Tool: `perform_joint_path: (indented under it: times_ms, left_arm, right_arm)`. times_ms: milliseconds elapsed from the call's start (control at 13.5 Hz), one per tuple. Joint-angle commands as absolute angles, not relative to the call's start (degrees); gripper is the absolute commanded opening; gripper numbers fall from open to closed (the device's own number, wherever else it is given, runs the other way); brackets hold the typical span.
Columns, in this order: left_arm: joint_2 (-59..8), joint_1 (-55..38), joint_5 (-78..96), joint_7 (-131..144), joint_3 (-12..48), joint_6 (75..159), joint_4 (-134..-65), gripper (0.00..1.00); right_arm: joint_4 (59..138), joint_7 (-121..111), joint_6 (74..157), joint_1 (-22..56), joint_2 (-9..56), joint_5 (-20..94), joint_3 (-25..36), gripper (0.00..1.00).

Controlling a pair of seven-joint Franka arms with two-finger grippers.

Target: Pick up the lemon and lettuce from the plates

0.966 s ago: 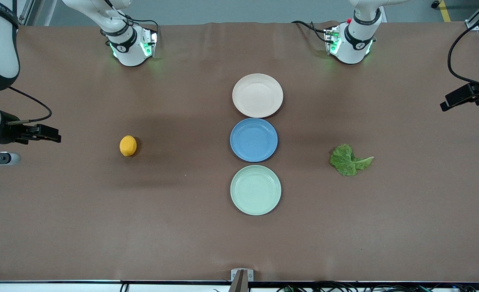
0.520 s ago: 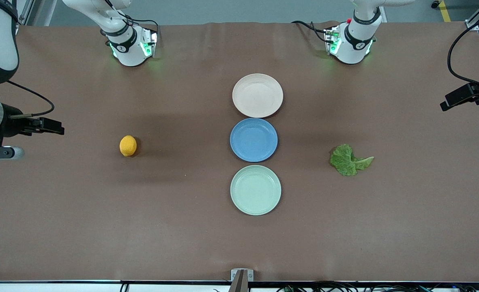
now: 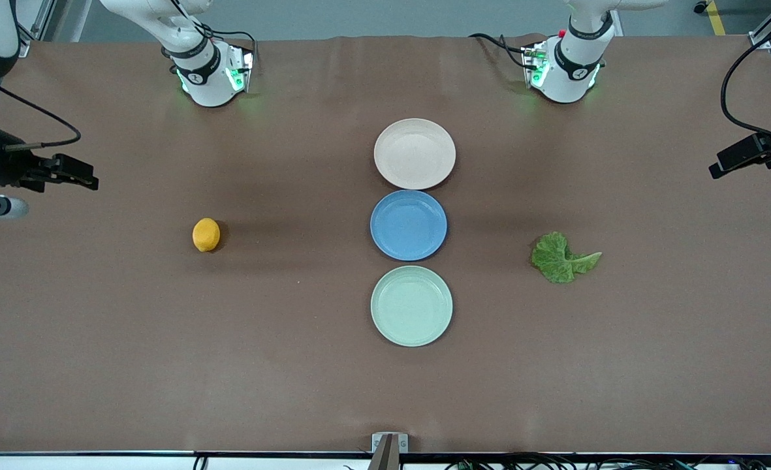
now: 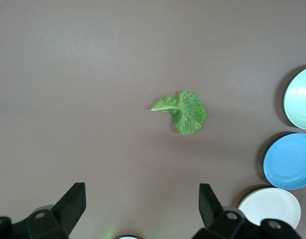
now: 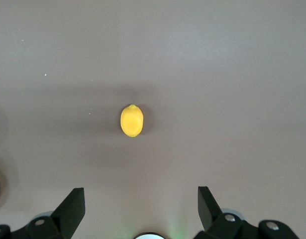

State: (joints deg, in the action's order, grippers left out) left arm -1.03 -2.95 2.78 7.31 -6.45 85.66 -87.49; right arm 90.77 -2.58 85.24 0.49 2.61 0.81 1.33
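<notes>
The lemon (image 3: 206, 234) lies directly on the brown table (image 3: 163, 359), toward the right arm's end, well apart from all plates. The lettuce leaf (image 3: 563, 258) lies flat on the table toward the left arm's end, its paler stem end pointing away from the plates.

Three plates stand in a row at mid-table (rims nearly touching): the beige-pink plate (image 3: 414, 153) nearest the robot bases, the blue plate (image 3: 409, 225) in the middle, the mint-green plate (image 3: 411, 305) nearest the front camera. All three carry nothing.

The right claw (image 5: 141, 209) is raised high over the table, with the lemon (image 5: 132, 120) below it; its two fingers are spread wide and grip nothing. The left claw (image 4: 142, 209) is likewise raised and spread wide, empty, over the table with the lettuce leaf (image 4: 182, 110) below it. The left wrist view also shows parts of the three plates at its edge.
</notes>
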Motion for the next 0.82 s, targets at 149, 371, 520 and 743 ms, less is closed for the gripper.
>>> perform_joint_path:
  times_ms: [149, 371, 520, 743]
  left_arm:
    - [-0.62, -3.16, 2.99, 5.28, -6.68, 84.73, -86.84, 1.00]
    - [-0.70, -3.08, 2.99, 0.80, -7.12, 84.73, -85.70, 1.00]
    - [-0.88, -3.08, 2.90, 0.88, -7.03, 85.17, -85.52, 1.00]
    - [-0.79, -3.08, 2.99, 0.88, -6.94, 85.25, -85.52, 1.00]
  right_arm:
    - [98.17, -2.02, 87.63, 0.44, -5.09, 1.14, 1.41, 1.00]
    - [98.52, -2.29, 87.10, 0.53, -7.03, 1.05, 1.41, 1.00]
    - [98.44, -2.29, 87.27, 0.70, -7.12, 0.88, 1.32, 1.00]
    - [98.35, -2.37, 88.24, 0.88, -6.94, 0.44, 1.32, 1.00]
